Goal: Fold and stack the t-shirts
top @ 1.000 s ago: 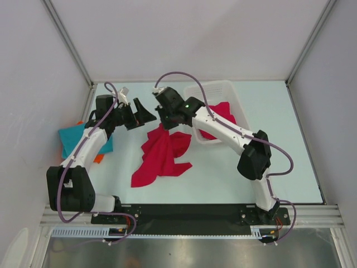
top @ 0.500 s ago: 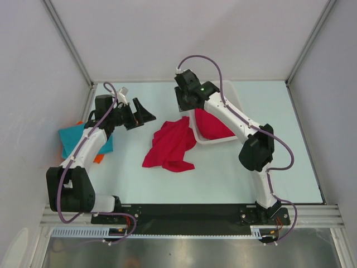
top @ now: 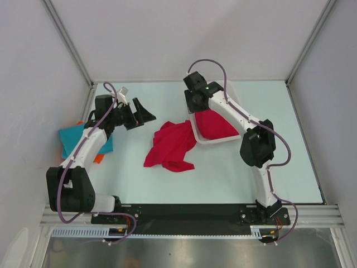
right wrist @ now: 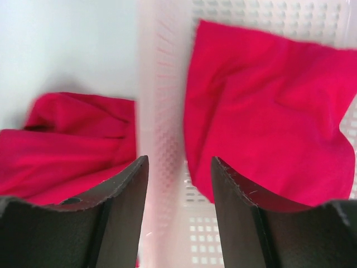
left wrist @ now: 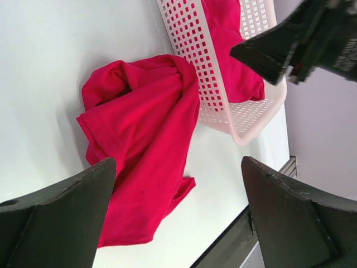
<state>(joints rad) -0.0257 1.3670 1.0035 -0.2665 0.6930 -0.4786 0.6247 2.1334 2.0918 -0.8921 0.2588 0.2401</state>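
Note:
A crumpled crimson t-shirt (top: 170,146) (left wrist: 139,139) (right wrist: 67,145) lies loose on the table, just left of the white mesh basket (top: 215,141). Another crimson t-shirt (top: 215,124) (right wrist: 268,111) rests inside the basket. At the left edge a teal t-shirt (top: 70,139) lies over an orange one (top: 99,158). My right gripper (top: 193,107) (right wrist: 178,159) hangs open and empty above the basket's left wall (right wrist: 159,111). My left gripper (top: 144,114) (left wrist: 177,162) is wide open and empty, held above the table to the left of the crumpled shirt.
Grey walls close in the table on three sides. The basket (left wrist: 195,50) stands at the back, right of centre. Both arm bases sit on the black rail (top: 189,212) along the near edge.
My right gripper opened and let go of the crimson shirt, which dropped into a heap on the table. The right arm swung right and back over the basket. The left arm stayed still.

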